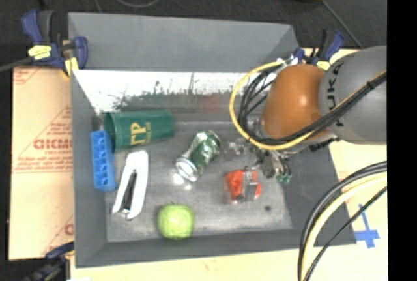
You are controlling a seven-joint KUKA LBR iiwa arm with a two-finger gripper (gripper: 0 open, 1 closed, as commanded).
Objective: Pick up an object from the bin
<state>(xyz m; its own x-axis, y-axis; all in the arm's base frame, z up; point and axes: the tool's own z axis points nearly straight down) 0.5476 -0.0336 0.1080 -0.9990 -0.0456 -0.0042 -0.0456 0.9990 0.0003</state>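
Observation:
My gripper (266, 163) hangs low over the right part of the bin, mostly hidden under the arm's orange cover. Just below and left of it lies a small red object with grey and white parts (241, 185), right at the gripper's lower end. Whether they touch cannot be made out. A crushed green can (199, 154) lies tilted to the gripper's left, near the bin's middle.
A green apple (176, 221) sits near the front wall. A white stapler (130, 185), a blue block (101, 159) and a dark green cup on its side (140, 130) lie at the left. The arm and its cables cover the bin's right rear corner.

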